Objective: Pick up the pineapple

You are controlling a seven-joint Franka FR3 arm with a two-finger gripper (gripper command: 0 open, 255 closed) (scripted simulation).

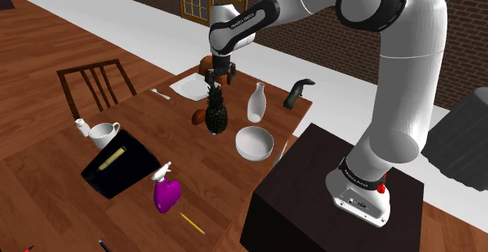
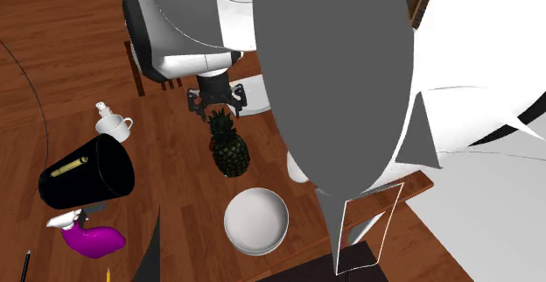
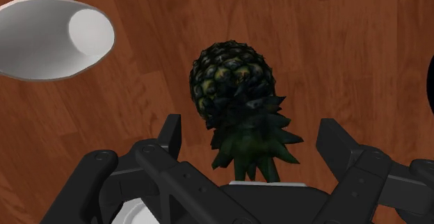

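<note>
I'm hovering gripper (image 3: 250, 136) over upright pineapple (image 3: 233, 83), mid table (image 3: 125, 118); fingers (image 3: 172, 133) standing wide, straddling its top untouched, leaving room for descent.

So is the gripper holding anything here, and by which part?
Nothing is held. The gripper is open above the pineapple; its fingers stand either side of the leafy crown without touching it.
</note>
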